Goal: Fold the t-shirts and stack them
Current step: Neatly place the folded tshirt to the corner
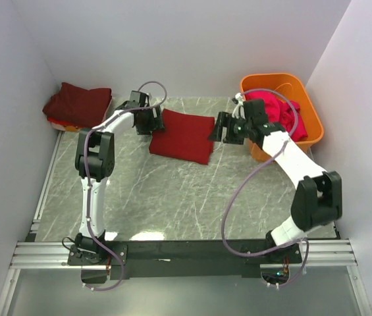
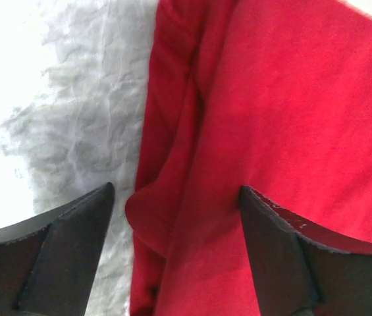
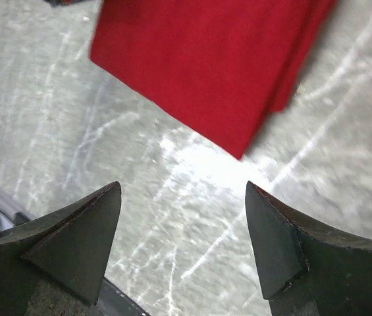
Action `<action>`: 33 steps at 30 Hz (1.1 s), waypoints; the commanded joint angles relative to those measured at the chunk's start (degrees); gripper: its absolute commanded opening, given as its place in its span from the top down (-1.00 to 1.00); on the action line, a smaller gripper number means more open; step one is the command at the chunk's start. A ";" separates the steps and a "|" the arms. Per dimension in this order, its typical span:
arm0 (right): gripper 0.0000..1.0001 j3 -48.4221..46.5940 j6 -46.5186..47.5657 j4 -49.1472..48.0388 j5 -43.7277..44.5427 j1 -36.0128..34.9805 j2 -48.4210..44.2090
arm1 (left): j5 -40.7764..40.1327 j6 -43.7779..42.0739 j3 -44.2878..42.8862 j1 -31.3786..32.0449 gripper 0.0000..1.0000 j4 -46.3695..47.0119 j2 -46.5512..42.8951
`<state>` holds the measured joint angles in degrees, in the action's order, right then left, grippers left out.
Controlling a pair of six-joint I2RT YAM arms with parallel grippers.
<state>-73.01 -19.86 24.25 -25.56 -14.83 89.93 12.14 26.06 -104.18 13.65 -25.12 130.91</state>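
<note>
A red t-shirt [image 1: 182, 135] lies folded into a rectangle at the back middle of the marble table. My left gripper [image 1: 151, 122] hovers at its left edge, jaws open. In the left wrist view, the folded hem of the shirt [image 2: 251, 118] lies below and between the spread fingers of that gripper [image 2: 176, 197], which hold nothing. My right gripper [image 1: 220, 129] stands open just off the shirt's right edge. Its wrist view shows this gripper [image 3: 182, 191] over bare table, with the shirt's corner [image 3: 205, 66] ahead of the fingertips.
A stack of folded dark red t-shirts [image 1: 77, 104] sits in the back left corner against the wall. An orange tub [image 1: 314, 128] at the back right holds crumpled magenta-pink t-shirts [image 1: 272, 108]. White walls close in both sides. Marble tabletop [image 1: 172, 191] stretches toward the arm bases.
</note>
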 commanded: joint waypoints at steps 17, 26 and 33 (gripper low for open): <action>-0.64 18.87 0.34 -4.21 12.37 1.29 -24.27 | -17.49 1.00 -10.51 8.15 0.99 -9.50 8.66; -0.65 21.24 1.57 -4.74 17.65 1.29 -27.62 | -41.30 -10.74 -5.88 8.06 0.99 -4.87 -0.56; -0.65 21.16 1.58 -4.56 17.74 1.21 -26.48 | -52.13 -28.58 4.77 4.47 0.99 10.06 -10.85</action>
<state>-52.03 -19.35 21.91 -8.80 -13.82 63.59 -30.81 9.28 -101.16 20.91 -25.02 127.17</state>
